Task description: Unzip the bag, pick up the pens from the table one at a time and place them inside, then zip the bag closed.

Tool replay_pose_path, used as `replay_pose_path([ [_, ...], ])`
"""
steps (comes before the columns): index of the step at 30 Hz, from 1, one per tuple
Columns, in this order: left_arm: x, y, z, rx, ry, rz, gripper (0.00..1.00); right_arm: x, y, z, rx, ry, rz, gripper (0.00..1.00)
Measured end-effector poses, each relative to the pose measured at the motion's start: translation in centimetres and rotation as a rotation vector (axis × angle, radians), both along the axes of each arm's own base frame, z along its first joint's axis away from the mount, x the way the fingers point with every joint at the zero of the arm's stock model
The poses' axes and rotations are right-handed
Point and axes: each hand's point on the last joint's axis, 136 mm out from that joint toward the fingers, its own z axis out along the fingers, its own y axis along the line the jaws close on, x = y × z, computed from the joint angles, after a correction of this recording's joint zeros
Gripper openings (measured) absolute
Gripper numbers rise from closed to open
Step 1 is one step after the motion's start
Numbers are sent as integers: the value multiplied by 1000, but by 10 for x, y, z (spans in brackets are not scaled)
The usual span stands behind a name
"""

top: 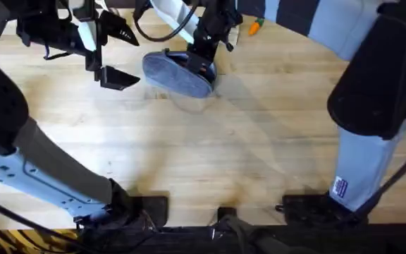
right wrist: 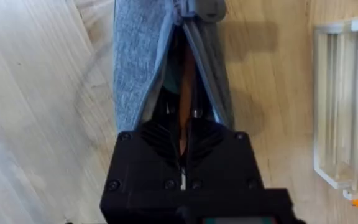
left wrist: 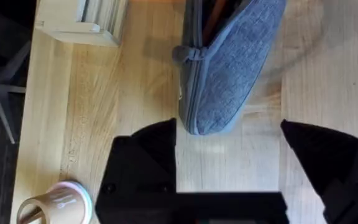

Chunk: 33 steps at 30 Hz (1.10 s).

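One pen [right wrist: 185,87] sits pinched in the right gripper's [right wrist: 184,140] fingers, inside the bag's [top: 178,73] open zip on the counter [top: 210,155]. Early release risks it snagging the zip edge; left gripper [left wrist: 229,146] hangs wide beside the bag, not steadying it

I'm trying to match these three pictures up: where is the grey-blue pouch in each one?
Overhead: the pouch lies at top centre, under the right gripper.
Left wrist: upper middle, beyond the open fingers.
Right wrist: top centre, unzipped, the gripper at its opening.
Shared landmark: the pale slatted rack.
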Motion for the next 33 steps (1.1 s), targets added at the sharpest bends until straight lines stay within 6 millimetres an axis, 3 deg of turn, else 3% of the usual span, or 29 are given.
replay_pose_path([
  [5,0,0,0,0,0,0,994,-1,4,-7,3,9,8,33],
  [6,0,0,0,0,0,0,994,-1,4,-7,3,10,6,77],
  [7,0,0,0,0,0,0,994,-1,5,-7,4,9,6,169],
  [12,0,0,0,0,0,0,993,-2,5,-7,9,19,-11,892],
  [13,0,0,0,0,0,0,993,-2,5,-7,16,31,-35,992],
  [25,1,0,0,1,-3,0,993,-14,-2,-3,1,117,-135,992],
  [29,2,1,0,4,-12,0,994,-7,3,19,51,121,-241,992],
  [33,4,2,0,8,-23,0,993,15,19,53,188,86,-396,992],
])
